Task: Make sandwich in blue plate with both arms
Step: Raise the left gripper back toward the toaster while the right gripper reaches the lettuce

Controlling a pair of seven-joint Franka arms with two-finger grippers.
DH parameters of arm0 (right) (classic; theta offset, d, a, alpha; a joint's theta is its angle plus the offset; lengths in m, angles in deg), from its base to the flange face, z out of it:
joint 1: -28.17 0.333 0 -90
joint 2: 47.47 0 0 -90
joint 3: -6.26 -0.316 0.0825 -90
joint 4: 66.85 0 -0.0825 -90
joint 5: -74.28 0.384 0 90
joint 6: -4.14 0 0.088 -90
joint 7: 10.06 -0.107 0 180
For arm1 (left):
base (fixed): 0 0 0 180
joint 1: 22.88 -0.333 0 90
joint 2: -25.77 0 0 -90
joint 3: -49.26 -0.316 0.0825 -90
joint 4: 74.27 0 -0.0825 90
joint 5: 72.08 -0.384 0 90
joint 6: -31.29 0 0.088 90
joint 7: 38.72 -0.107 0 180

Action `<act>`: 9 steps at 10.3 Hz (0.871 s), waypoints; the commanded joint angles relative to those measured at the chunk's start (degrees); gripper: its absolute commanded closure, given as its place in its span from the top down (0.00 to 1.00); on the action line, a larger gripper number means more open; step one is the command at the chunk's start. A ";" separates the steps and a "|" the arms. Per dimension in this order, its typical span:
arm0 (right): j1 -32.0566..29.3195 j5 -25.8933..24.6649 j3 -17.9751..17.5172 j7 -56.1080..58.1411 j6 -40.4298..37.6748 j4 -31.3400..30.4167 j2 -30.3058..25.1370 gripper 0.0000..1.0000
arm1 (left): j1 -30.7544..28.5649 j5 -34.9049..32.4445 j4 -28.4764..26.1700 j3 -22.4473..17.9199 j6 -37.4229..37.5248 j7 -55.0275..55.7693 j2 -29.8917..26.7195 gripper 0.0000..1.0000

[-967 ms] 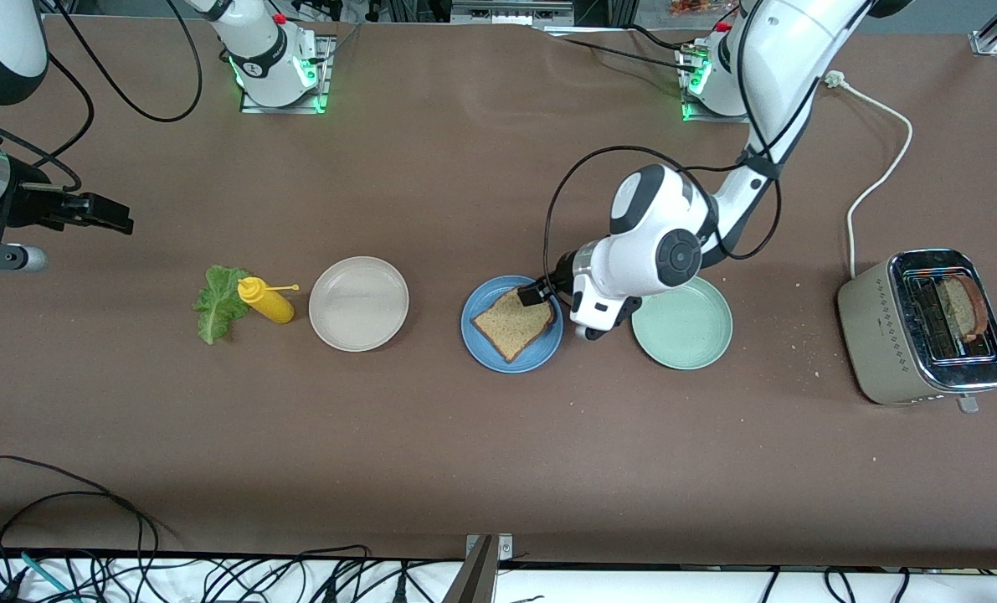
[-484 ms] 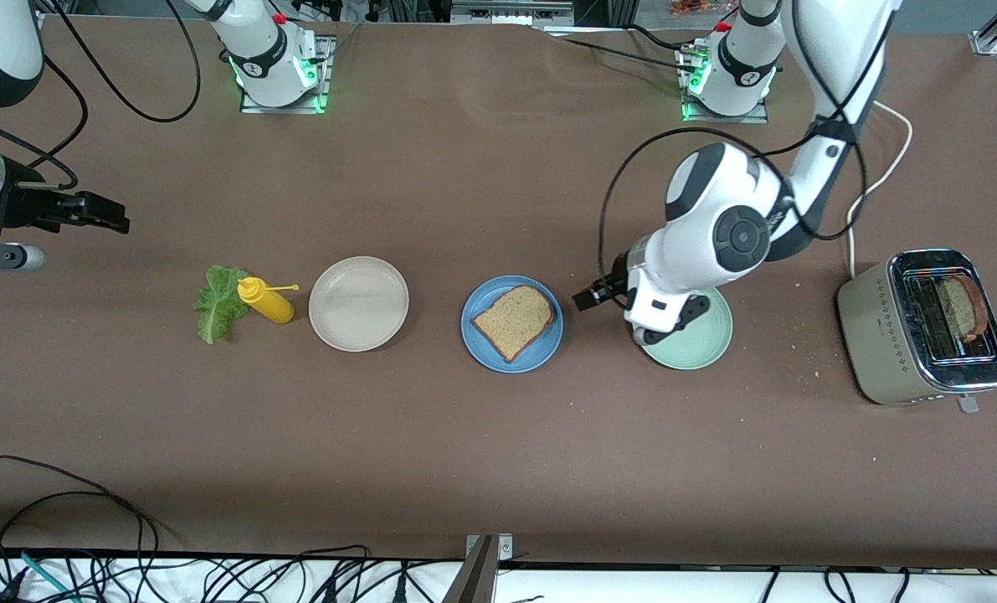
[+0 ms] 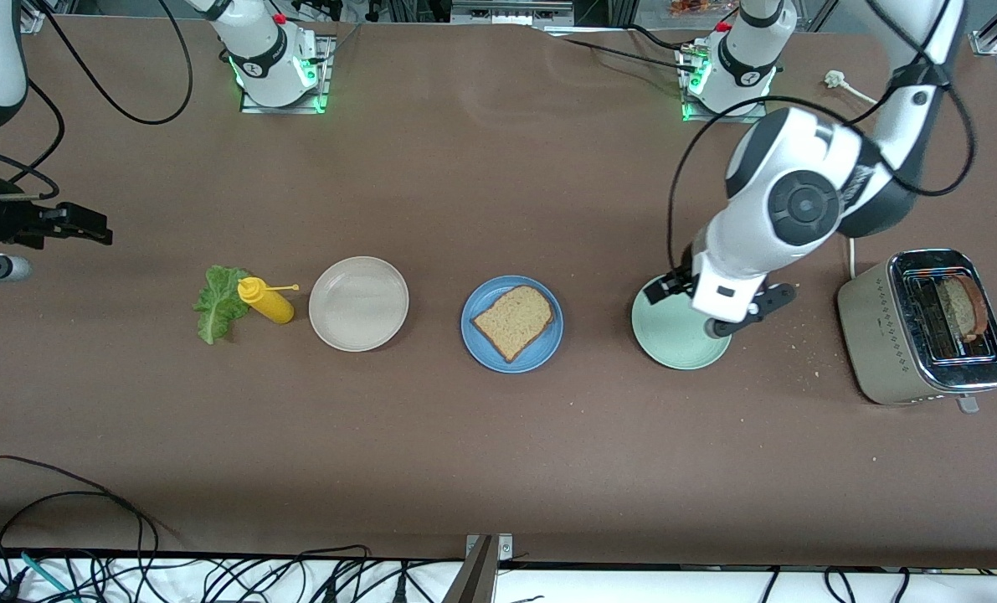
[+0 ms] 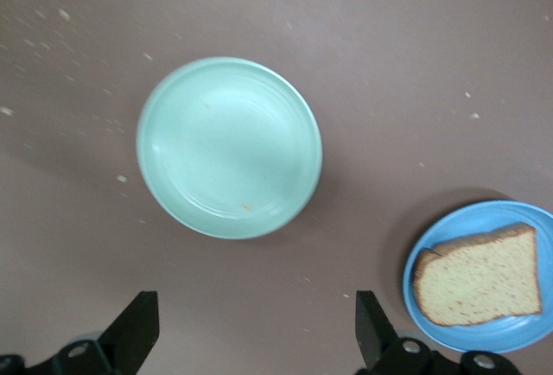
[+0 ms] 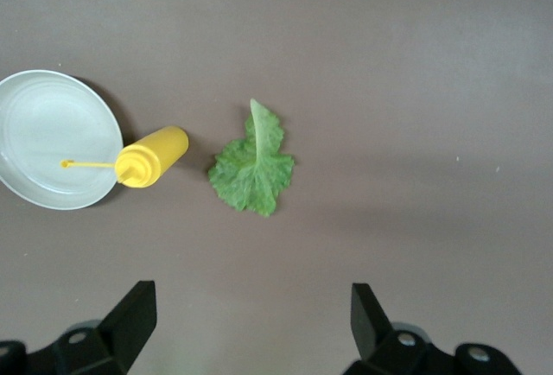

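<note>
- The blue plate sits near the middle of the tabltop's row of things, with one slice of brown bread lying flat on it; the slice's rounded crust edge points toward the left arm's end.
- The lettuce leaf lies flat on the tabletop toward the right arm's end, just beside a yellow squeeze bottle that stands upright, its nozzle tip reaching over the rim of the beige-white plate.
- That beige-white plate stands between the bottle and the blue plate.
- The mint-green plate sits beside the blue plate toward the left arm's end.
- The left gripper hangs over the mint-green plate's edge, fingers spread apart and holding nothing.
- The right gripper hovers over bare tabletop at the right arm's end, fingers apart, holding nothing.
- A silver toaster stands at the left arm's end with a second bread slice in its slot.
</note>
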 commanded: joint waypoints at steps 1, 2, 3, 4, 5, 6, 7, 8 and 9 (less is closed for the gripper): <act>-0.59 0.24 1.70 6.53 8.88 -7.21 -0.41 1.00 | -4.99 -2.34 3.79 0.31 9.24 -10.16 -3.43 1.00; -0.59 0.51 2.40 9.59 13.35 -10.64 -0.41 1.00 | -6.05 -2.34 5.46 0.22 11.45 -12.37 -3.61 1.00; -0.59 2.34 2.85 11.62 15.40 -13.37 -0.32 1.00 | -7.02 -2.34 7.05 0.05 13.64 -13.78 -4.31 1.00; -0.59 3.40 3.37 11.82 17.16 -15.83 0.03 1.00 | -8.86 -2.34 8.19 0.30 15.14 -15.97 -4.84 1.00; -0.67 3.41 3.38 11.82 20.57 -18.38 0.73 1.00 | -10.18 -2.34 8.47 0.31 16.03 -18.69 -5.62 1.00; -0.85 3.41 3.38 12.26 24.44 -20.75 1.69 1.00 | -11.41 -2.25 8.47 0.22 16.47 -21.42 -6.50 1.00; -0.85 3.50 3.38 12.52 27.17 -22.60 3.27 1.00 | -12.64 -2.25 8.47 0.31 17.35 -23.53 -6.86 1.00; -0.85 3.50 3.38 12.61 30.68 -24.10 5.03 1.00 | -13.53 -2.34 8.47 0.22 18.05 -25.29 -6.95 1.00; -0.85 3.50 3.38 12.87 34.19 -25.42 6.61 1.00 | -14.93 -2.34 8.47 0.13 18.15 -27.31 -7.21 1.00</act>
